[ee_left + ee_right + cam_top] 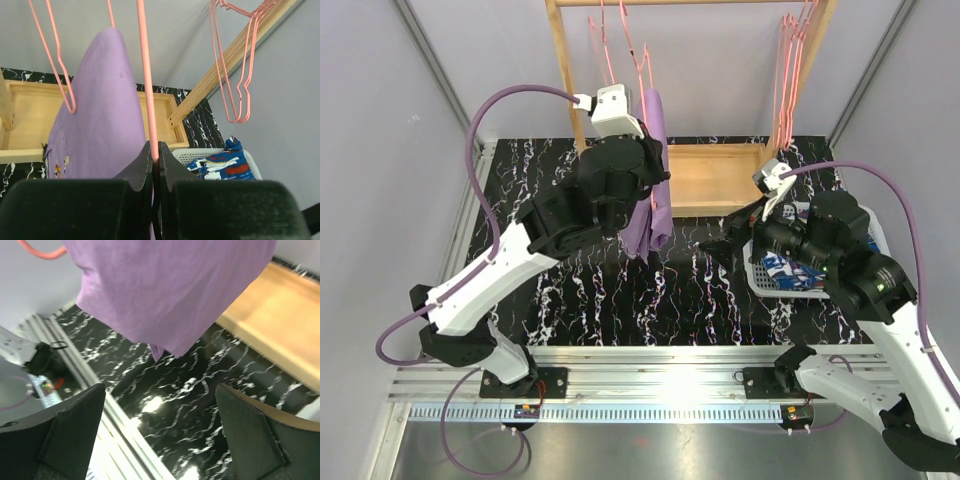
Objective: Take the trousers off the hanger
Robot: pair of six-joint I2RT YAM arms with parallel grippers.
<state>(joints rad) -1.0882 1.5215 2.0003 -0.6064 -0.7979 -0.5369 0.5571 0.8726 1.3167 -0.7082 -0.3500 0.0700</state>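
- Top external view: a wooden rack (pixel 567 80) stands at the middle of the far edge of the black, white-veined tabletop (pixel 620 290), and its wooden base (pixel 715 178) lies flat on that surface.
- The lilac trousers (pixel 657 160) hang from a pink wire hanger (pixel 641 60) on the rack's top bar. They drape straight down, with the hem hanging near the front of the wooden base.
- The left arm reaches up to the rack, its wrist right against the lilac cloth.
- From the left wrist, the left gripper (pixel 155 150) is clamped tight on a thin pink hanger wire (pixel 148 90) that runs up just beside the lilac trousers (pixel 100 115). I cannot tell for sure whether that wire belongs to the hanger carrying the cloth.
- A bunch of spare hangers (pixel 788 80) hangs bare at the right end of the bar.
- A white basket (pixel 756 272) sits by the right edge of the tabletop, and the blue patterned trousers (pixel 790 270) lie bunched inside it.
- The right gripper (pixel 720 243) hovers over the tabletop between the basket and the lilac trousers. Its jaws are spread wide and hold nothing.
- From the right wrist, the lilac hem (pixel 165 295) hangs above and beyond the spread fingers (pixel 75 425), apart from them.
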